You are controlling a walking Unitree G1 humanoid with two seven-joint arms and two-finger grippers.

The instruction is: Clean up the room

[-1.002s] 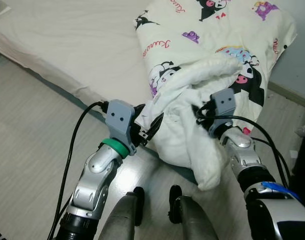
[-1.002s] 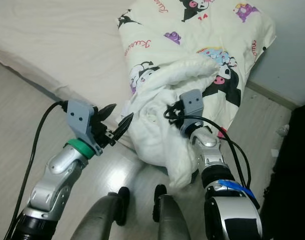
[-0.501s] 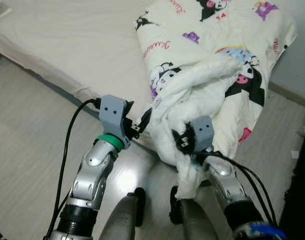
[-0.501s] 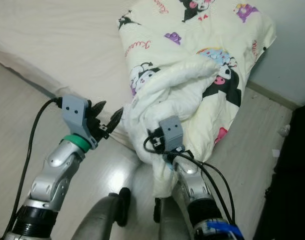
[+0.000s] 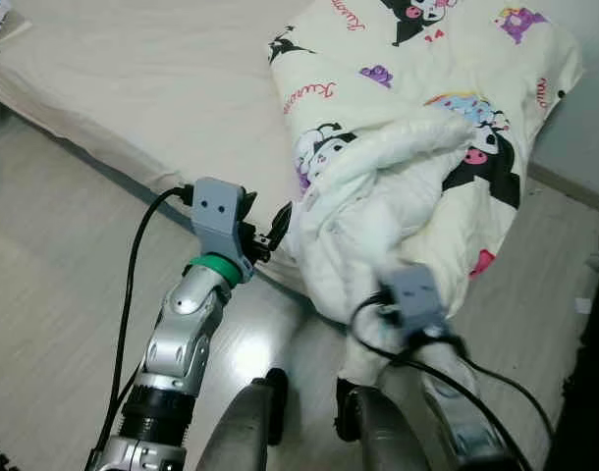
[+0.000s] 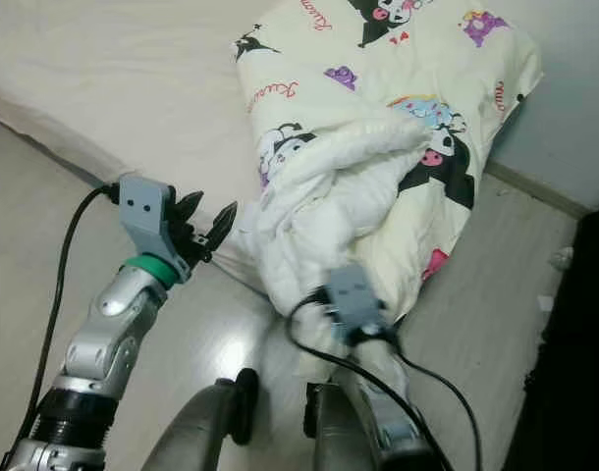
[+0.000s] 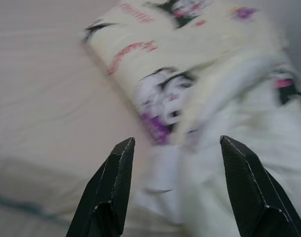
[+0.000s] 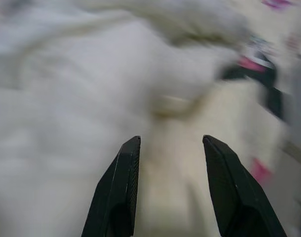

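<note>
Low in the middle, our right gripper [image 8: 168,187] is open and holds nothing. Our left gripper [image 6: 209,228] is open too, beside the blanket [image 5: 398,186]. The blanket hangs off the bed [image 5: 133,88], upper right. It might slide to the floor [image 5: 44,265].

A: What does the left arm [image 5: 177,348] look like?
B: Polished silver shells, a ribbed black collar low down, and a bright green ring at the wrist. Above the ring sits a grey block with two small dark screw holes. A thick black cable loops into its side.

A: And the left gripper [image 6: 207,227]?
B: Two long black tapered fingers [image 7: 107,192], pointed at the tips.

A: The right arm [image 5: 457,402]?
B: Blurred, but silver too, with a grey block and black cables curling round it. The right gripper [image 8: 170,187] has the same black fingers.

A: Anything lower?
B: Two rounded grey legs [image 5: 245,437] with black feet.
</note>
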